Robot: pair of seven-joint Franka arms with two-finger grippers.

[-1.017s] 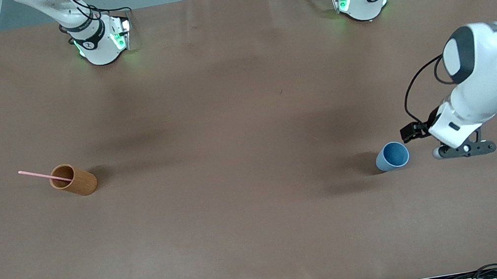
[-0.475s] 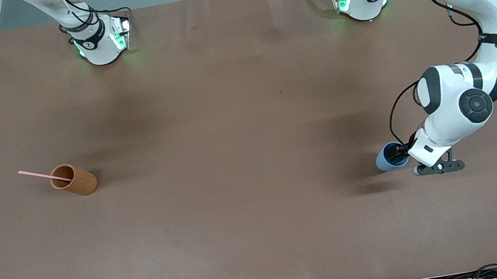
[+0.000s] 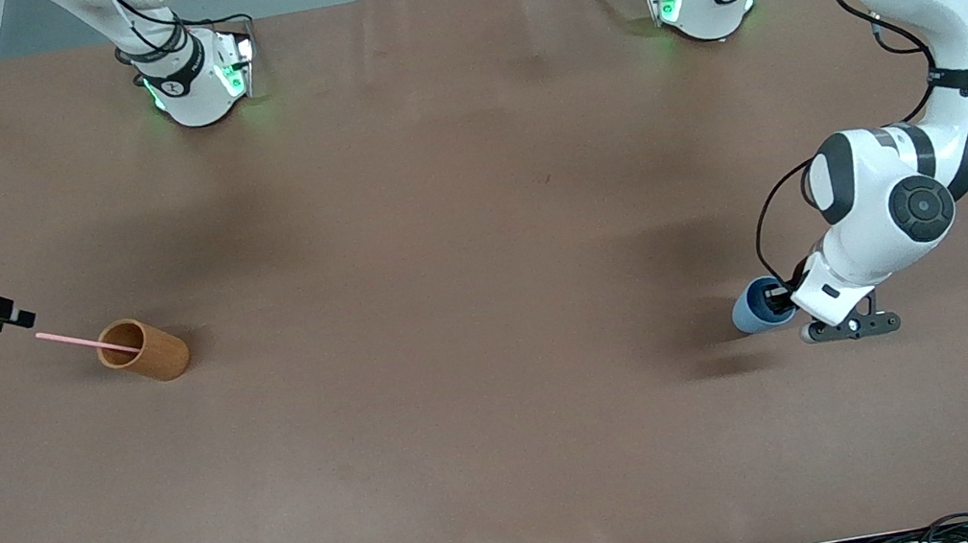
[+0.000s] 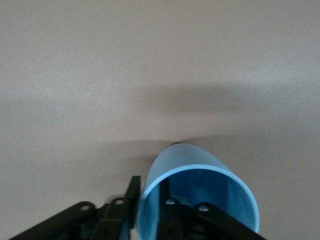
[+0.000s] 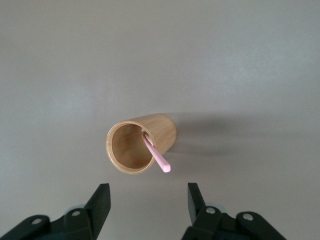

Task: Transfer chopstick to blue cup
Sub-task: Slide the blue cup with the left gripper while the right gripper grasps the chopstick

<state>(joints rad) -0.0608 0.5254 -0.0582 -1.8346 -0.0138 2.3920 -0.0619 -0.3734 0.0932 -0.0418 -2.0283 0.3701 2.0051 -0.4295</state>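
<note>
— What covers the table (image 3: 502, 385)?
— A plain brown sheet; a brown cup (image 3: 145, 349) stands toward the right arm's end; a blue cup (image 3: 755, 311) stands toward the left arm's end.

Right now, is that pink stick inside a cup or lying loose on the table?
Inside. The chopstick stands slanted in the brown cup, its top end poking out past the rim.

You see a pale-pink chopstick (image 3: 72, 340) in an orange-brown cup (image 3: 145, 348). The blue cup (image 3: 751, 311) is light blue, the worktop (image 3: 471, 312) plain brown.
</note>
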